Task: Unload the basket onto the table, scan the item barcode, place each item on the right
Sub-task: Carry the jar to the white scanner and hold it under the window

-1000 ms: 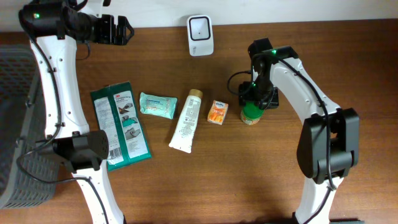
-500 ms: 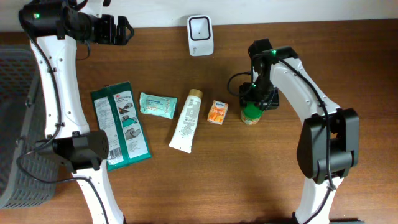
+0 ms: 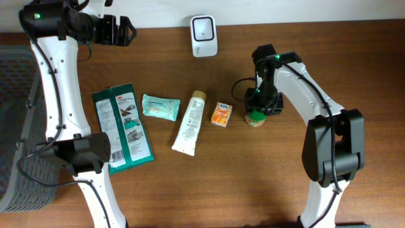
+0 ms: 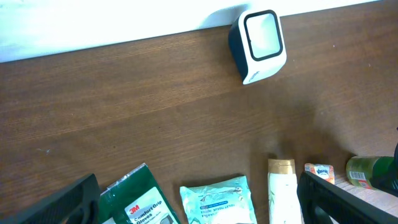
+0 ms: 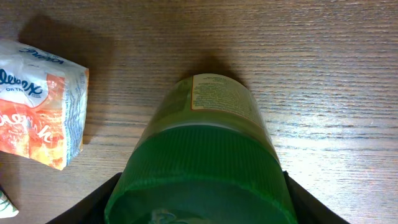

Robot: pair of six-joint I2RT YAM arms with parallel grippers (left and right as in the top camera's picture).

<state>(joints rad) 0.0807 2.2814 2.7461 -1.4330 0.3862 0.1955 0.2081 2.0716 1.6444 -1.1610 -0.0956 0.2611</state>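
A green-lidded jar (image 3: 255, 118) stands on the brown table right of the row of items; the right wrist view shows its ribbed lid and label (image 5: 205, 143) from above. My right gripper (image 3: 259, 104) is down over it, and both fingers (image 5: 93, 208) press against the sides of the lid. The white barcode scanner (image 3: 204, 35) stands at the table's far edge, with its window (image 4: 260, 43) facing forward. My left gripper (image 3: 126, 30) hovers high at the far left, open and holding nothing.
Left of the jar lie an orange Kleenex pack (image 3: 221, 114), a white tube (image 3: 190, 122), a teal wipes pack (image 3: 160, 106) and a green 3M gloves pack (image 3: 121, 126). A grey basket (image 3: 16, 126) sits off the table's left edge.
The right gripper's fingers have closed in on the jar's lid, and the wrist has shifted slightly. The left arm has not moved.
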